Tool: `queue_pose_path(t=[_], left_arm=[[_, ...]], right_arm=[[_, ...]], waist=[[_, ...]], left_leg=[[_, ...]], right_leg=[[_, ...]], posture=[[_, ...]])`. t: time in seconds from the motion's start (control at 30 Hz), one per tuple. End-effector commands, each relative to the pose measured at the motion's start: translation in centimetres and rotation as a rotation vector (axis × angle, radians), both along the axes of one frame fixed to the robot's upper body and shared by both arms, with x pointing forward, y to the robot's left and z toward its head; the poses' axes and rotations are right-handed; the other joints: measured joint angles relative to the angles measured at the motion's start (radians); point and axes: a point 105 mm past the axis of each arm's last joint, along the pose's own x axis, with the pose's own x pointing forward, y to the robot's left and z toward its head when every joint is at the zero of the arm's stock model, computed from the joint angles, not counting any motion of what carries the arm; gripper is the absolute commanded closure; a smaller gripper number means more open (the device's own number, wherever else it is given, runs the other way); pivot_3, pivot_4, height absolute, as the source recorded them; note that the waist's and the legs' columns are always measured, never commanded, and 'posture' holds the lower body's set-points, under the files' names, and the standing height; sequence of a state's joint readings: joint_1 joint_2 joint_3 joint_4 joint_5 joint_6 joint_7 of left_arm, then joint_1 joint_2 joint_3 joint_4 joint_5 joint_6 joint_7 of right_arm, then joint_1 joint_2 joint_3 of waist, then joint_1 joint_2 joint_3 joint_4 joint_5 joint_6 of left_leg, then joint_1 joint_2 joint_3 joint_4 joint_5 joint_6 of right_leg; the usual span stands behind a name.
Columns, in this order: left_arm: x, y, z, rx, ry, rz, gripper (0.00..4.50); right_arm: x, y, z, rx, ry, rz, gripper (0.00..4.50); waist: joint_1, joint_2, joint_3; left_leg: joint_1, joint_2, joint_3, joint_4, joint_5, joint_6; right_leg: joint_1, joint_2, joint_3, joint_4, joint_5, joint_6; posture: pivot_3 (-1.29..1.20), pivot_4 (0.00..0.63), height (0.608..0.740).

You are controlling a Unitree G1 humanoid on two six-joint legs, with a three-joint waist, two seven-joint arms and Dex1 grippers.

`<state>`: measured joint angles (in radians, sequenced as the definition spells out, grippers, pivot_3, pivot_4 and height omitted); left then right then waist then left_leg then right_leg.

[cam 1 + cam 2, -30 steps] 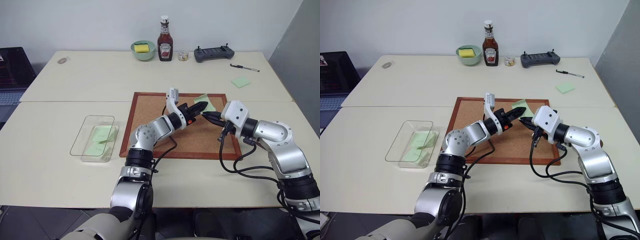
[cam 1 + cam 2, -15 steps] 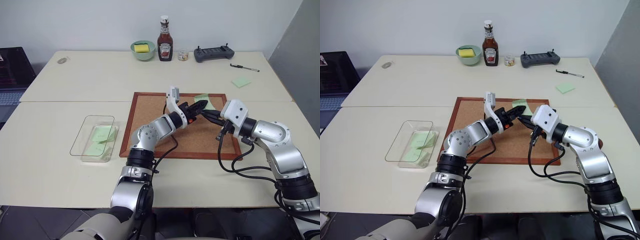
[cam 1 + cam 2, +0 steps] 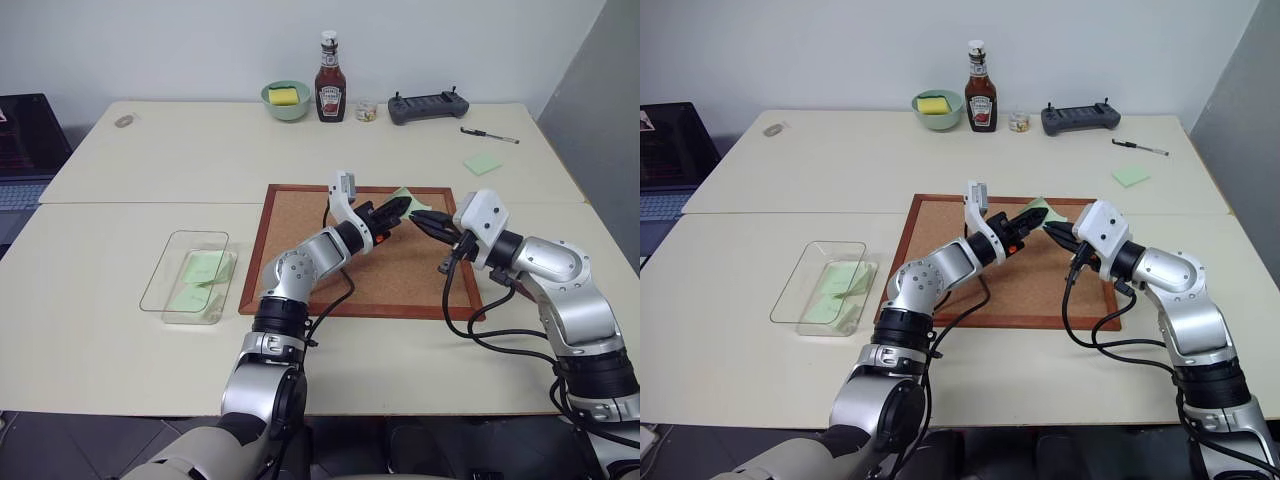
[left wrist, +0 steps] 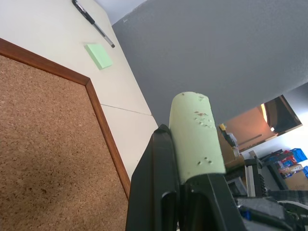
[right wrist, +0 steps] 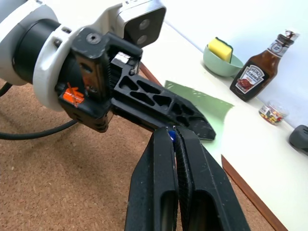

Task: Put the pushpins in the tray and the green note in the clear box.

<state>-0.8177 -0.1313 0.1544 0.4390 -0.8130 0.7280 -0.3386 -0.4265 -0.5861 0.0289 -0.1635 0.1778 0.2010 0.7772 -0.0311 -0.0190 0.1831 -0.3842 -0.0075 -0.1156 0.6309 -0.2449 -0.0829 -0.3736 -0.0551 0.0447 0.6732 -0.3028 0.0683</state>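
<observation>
Head view: over the corkboard (image 3: 330,250), the left gripper (image 3: 400,207) is clamped on the green note (image 3: 409,201); the right gripper (image 3: 422,219) sits just right of it. The clear box (image 3: 190,275) lies well to the left.

Left wrist view: the note (image 4: 195,134) curls between closed fingers.

Right wrist view: the right fingers (image 5: 161,178) pinch a blue-headed pushpin (image 5: 171,135) beside the note (image 5: 202,103).

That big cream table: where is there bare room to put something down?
The cream table is bare along its near edge, left of the clear plastic box, and across the middle behind the box and the wood-framed corkboard. The far edge is crowded: green bowl, ketchup bottle, grey controller, black pen.
</observation>
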Motion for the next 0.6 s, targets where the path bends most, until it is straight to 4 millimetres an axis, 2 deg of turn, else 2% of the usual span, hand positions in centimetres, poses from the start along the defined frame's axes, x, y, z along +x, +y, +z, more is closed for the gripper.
queue_pose_path(t=[0.03, 0.6], left_arm=[[-1.14, -2.51, 0.82, -0.059, -0.008, -0.048, 4.46], [-1.17, -2.57, 0.52, -0.046, -0.016, -0.041, 4.46]], right_arm=[[-0.41, 0.25, 2.34, 0.045, -0.077, 0.006, 4.50], [0.09, -0.19, 2.80, 0.172, 0.005, -0.048, 4.50]], waist=[[0.000, 0.000, 0.000], [0.000, 0.000, 0.000]], left_leg=[[0.000, 0.000, 0.000, 0.000, 0.000, 0.000], [0.000, 0.000, 0.000, 0.000, 0.000, 0.000]], right_leg=[[0.000, 0.000, 0.000, 0.000, 0.000, 0.000], [0.000, 0.000, 0.000, 0.000, 0.000, 0.000]], posture=[[0.00, 0.150, 0.740], [0.00, 0.150, 0.740]])
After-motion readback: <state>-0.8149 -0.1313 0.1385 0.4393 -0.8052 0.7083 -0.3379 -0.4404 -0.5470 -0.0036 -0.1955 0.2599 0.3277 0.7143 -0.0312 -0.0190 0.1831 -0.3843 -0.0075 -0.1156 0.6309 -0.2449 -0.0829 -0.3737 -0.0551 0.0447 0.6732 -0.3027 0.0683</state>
